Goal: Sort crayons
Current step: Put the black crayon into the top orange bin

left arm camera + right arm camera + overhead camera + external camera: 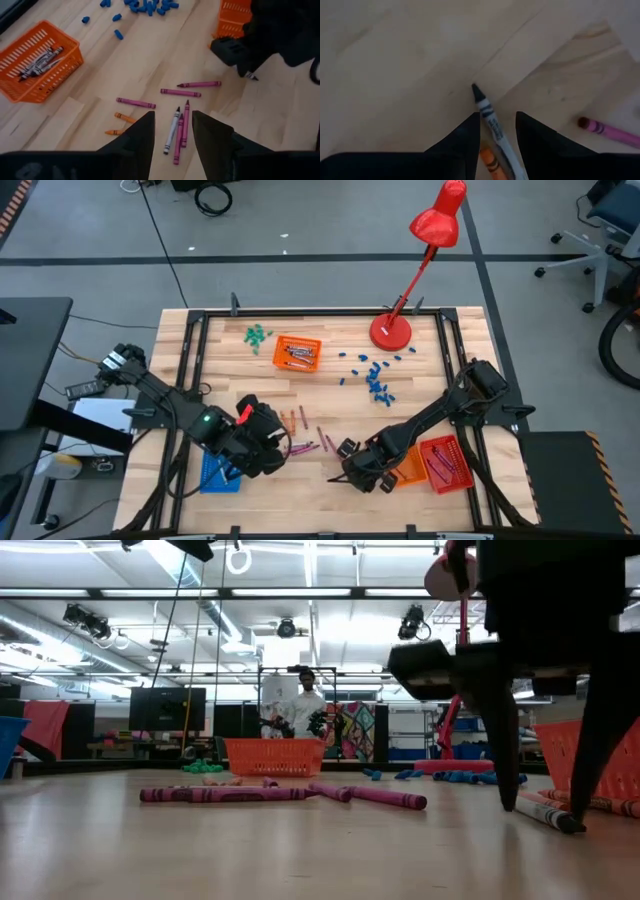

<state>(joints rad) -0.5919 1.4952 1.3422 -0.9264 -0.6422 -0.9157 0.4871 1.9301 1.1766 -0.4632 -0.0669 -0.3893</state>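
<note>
You saw the right gripper point(497, 130) low over the wooden table point(330, 405), jaws apart and astride a grey-white crayon point(492, 125) lying flat beside an orange one point(489, 160); nothing was gripped yet. The left gripper point(172, 131) hung higher, jaws likewise apart and empty, above a loose cluster of magenta crayons point(181, 92) and another grey-white crayon point(171, 131). More crayons lay scattered across the table's middle point(300, 423), and some already sat in the orange basket point(297, 352) and the red tray point(445, 464). You would have judged each crayon light, stiff and brittle, its paper wrap offering fair friction but its round body apt to roll. The sound hold was across the wrapped mid-length, not the waxy tip.
</note>
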